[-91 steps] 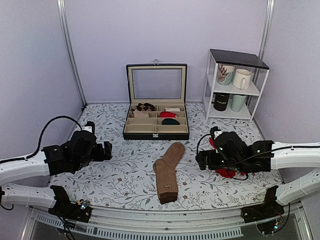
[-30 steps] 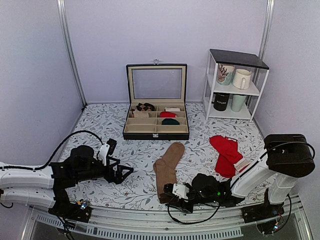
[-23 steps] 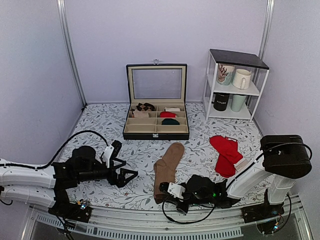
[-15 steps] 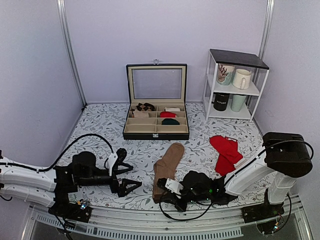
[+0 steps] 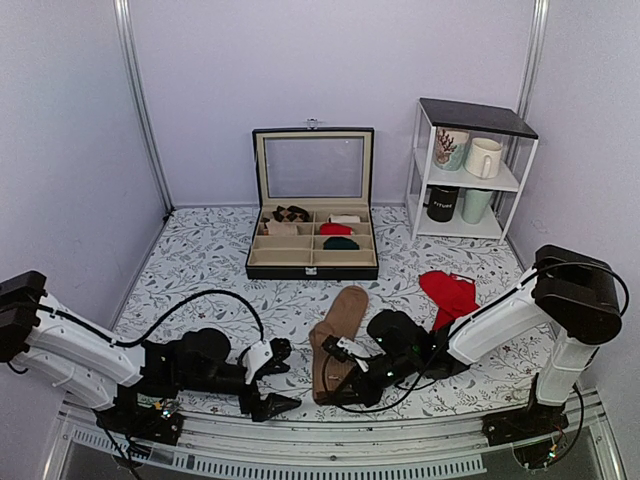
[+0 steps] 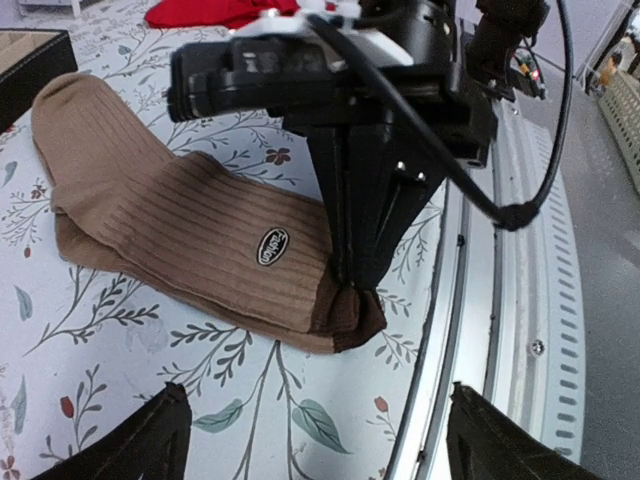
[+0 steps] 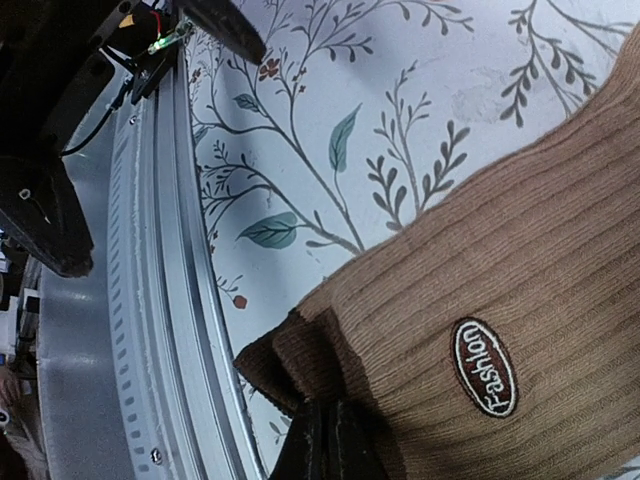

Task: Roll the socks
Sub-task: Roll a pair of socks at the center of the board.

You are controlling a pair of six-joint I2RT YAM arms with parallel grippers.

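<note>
Two tan ribbed socks lie stacked flat — the right gripper clenched on their dark near end, the left gripper released, jaws gaping, just to their left.

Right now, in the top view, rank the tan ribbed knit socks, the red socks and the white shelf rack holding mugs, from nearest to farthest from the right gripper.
1. tan ribbed knit socks: front centre, their near end pinched by the right gripper.
2. red socks: mid-table, just behind the right arm.
3. white shelf rack: far right corner.
</note>
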